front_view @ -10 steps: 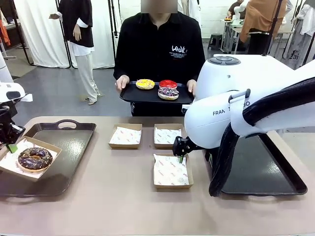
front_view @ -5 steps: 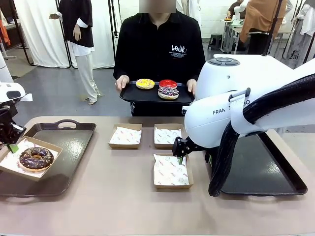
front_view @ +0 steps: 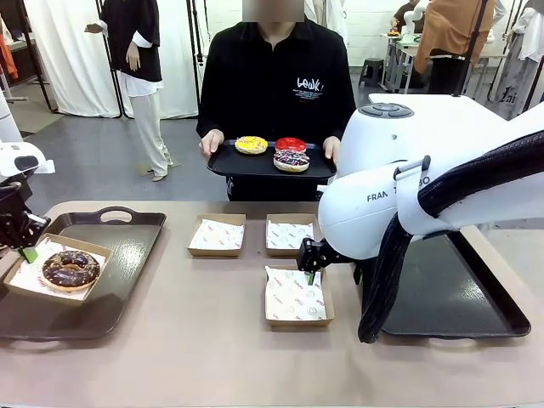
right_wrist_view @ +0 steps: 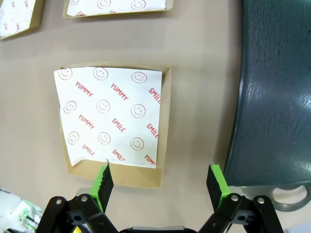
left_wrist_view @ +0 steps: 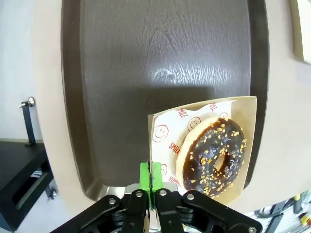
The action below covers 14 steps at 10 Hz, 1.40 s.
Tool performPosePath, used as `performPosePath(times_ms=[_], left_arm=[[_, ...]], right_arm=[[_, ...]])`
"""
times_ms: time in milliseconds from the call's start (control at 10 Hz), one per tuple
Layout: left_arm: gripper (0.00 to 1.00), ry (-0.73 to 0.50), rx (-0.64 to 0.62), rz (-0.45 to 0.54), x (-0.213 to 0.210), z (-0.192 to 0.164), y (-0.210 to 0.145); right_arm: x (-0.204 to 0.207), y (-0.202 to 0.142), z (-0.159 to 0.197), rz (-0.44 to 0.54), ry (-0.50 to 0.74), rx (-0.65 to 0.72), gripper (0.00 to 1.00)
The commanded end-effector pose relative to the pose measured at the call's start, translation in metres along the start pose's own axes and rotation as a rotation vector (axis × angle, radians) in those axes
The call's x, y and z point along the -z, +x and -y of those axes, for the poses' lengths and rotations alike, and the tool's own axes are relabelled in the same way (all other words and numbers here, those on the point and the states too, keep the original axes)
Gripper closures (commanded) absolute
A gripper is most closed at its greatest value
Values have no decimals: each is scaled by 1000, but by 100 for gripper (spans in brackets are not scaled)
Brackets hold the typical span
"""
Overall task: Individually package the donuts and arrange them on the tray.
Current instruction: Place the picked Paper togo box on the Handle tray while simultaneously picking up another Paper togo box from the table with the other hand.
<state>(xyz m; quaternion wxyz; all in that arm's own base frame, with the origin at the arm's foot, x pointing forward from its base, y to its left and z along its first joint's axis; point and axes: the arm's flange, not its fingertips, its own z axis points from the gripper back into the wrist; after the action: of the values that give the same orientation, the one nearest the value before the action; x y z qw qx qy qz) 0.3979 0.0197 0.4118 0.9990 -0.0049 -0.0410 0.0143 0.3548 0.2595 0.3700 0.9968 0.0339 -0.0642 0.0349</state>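
Note:
A chocolate-glazed donut [front_view: 70, 268] [left_wrist_view: 214, 153] with nut crumbs lies in a paper-lined cardboard box [front_view: 34, 276] [left_wrist_view: 167, 131] over the left part of the dark left tray [front_view: 127, 246] [left_wrist_view: 165, 63]. My left gripper [front_view: 23, 246] [left_wrist_view: 151, 180] is shut on that box's edge. My right gripper [front_view: 310, 270] [right_wrist_view: 160, 179] hangs open just above the right edge of an empty lined box [front_view: 295, 295] [right_wrist_view: 114, 121]. The person across the table holds a black tray [front_view: 229, 163] with the yellow-iced donut [front_view: 251, 144], red-iced donut [front_view: 291, 144] and sprinkled donut [front_view: 291, 160].
Two more empty lined boxes [front_view: 217, 235] [front_view: 290, 235] stand side by side at mid-table. A second dark tray [front_view: 459, 293] [right_wrist_view: 277, 97] lies at the right, partly behind my right arm. Bare tabletop runs along the front edge.
My left gripper has drawn the box with the chocolate donut to the right and farther onto the left tray. The right arm and the person's tray have hardly moved.

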Motion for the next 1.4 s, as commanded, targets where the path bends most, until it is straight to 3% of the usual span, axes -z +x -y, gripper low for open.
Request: performPosePath(times_ms=[0,700,1300], left_arm=[[99,-7,-82,45,13,10,-11],[99,56,-71,27,39,16,-15],[99,35,-26,-11,48,15,-12]], right_arm=[[22,0,-9,25,-35,42,0],[56,5,-12,3,-57,54,0],[64,14,-9,5,-45,82,0]])
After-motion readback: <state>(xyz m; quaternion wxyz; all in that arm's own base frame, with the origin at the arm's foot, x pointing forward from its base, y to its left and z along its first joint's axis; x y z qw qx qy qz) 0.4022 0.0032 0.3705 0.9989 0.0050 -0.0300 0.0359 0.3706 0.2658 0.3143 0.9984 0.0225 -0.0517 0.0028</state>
